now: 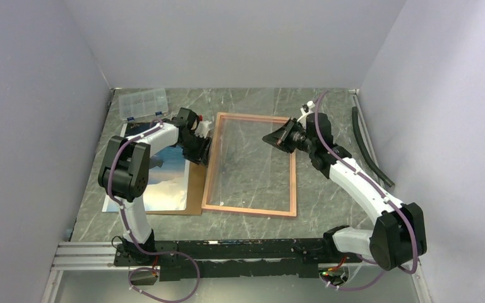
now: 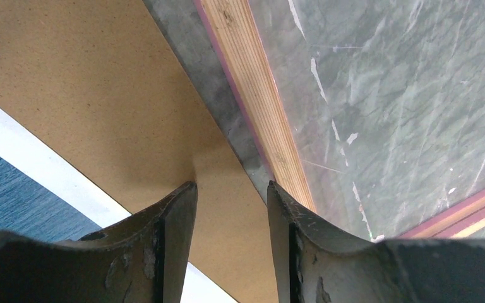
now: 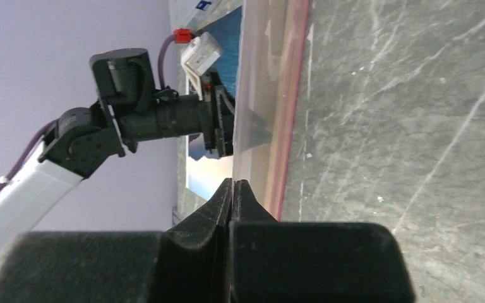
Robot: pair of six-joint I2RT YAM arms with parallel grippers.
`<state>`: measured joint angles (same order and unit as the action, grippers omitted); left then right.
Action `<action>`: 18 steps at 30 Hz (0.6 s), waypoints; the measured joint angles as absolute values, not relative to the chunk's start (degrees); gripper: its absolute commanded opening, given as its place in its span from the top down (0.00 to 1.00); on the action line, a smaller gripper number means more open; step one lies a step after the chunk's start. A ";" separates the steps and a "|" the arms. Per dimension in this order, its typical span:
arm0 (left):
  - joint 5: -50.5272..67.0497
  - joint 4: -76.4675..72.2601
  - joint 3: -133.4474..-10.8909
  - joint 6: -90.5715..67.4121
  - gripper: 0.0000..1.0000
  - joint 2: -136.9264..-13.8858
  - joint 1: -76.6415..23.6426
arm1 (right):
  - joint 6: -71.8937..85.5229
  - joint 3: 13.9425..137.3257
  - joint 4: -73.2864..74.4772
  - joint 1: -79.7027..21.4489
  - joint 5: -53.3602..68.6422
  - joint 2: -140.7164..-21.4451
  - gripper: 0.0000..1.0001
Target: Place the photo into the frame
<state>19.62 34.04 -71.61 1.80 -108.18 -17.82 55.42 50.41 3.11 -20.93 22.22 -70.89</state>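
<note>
— How does the photo (image 1: 167,180) look from where you stand?
— A thin print, blue sea at the far end, pale cloud nearer us, and a white border round it. It lies flat, picture up, left of the frame (image 1: 249,210). It rests on a brown backing board (image 1: 196,189) that pokes out on the side towards the frame. The left arm (image 1: 126,170) crosses over part of it.
— And the frame itself?
— Flat on the marble table (image 1: 246,101), tan wood upward with a pink edge, the marble showing through its middle.
— Any room between the two?
— A narrow strip of bare marble runs between the board's edge and the frame's left rail, so they lie apart. More marble shows on the near side of the frame and to its right.
— The grippers?
— The left gripper (image 2: 230,189) hangs low at the frame's left rail, fingers apart, the board's edge below the gap. The right gripper (image 1: 278,137) sits above the frame's right rail, fingers pressed together. A hazy clear pane (image 3: 262,63) runs up to its tips, but I can't tell whether it's pinched there
</note>
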 measured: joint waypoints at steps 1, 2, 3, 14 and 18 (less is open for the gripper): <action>19.62 34.04 -71.61 1.80 0.50 -108.16 -17.82 | 54.96 49.95 3.16 -20.88 21.78 -70.61 1.00; 19.62 34.02 -71.59 1.80 0.50 -108.14 -17.80 | 54.57 49.58 3.33 -20.84 21.34 -70.32 1.00; 19.62 34.00 -71.57 1.83 0.50 -108.14 -17.80 | 54.00 49.15 3.44 -20.78 20.86 -69.97 1.00; 19.57 33.95 -71.57 1.87 0.51 -108.14 -17.80 | 47.18 47.90 4.86 -20.16 17.15 -69.14 1.00; 19.55 33.95 -71.57 1.89 0.52 -108.14 -17.80 | 45.08 47.90 5.96 -19.99 15.33 -69.14 1.00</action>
<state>19.55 33.95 -71.57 1.89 -108.14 -17.80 45.08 47.90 5.96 -19.99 15.33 -69.14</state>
